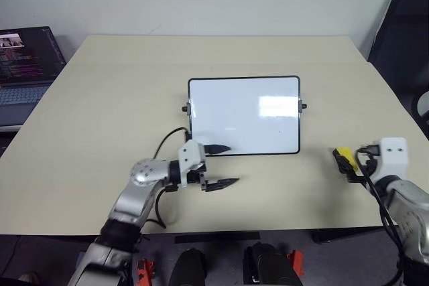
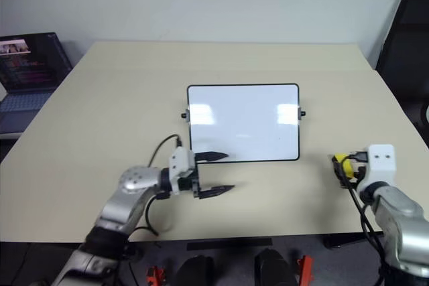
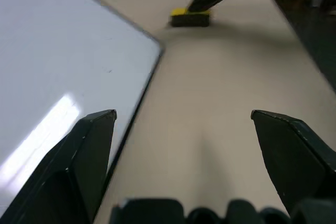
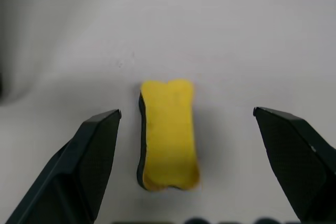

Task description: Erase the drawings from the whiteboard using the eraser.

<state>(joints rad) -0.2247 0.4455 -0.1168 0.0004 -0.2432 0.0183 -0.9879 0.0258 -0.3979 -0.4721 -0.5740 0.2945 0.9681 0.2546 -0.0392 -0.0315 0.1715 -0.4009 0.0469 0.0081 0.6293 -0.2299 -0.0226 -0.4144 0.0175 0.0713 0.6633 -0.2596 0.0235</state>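
Observation:
The whiteboard (image 1: 244, 115) lies flat in the middle of the table, black-framed with small knobs on its short sides. Its surface looks plain white with glare patches and one tiny speck; no drawings show on it. My left gripper (image 1: 234, 164) is open at the board's near left corner, with one finger over the frame edge and the other over bare table. The yellow eraser (image 4: 169, 132) lies on the table at the near right. My right gripper (image 1: 353, 167) is open just to the right of it, its fingers (image 4: 94, 145) standing wide on either side without touching it.
A laptop (image 1: 27, 65) with a lit screen sits off the table's far left. A dark chair (image 1: 405, 31) stands at the far right. A black cable (image 1: 164, 145) loops by my left wrist. The table's front edge (image 1: 221, 234) runs just below both arms.

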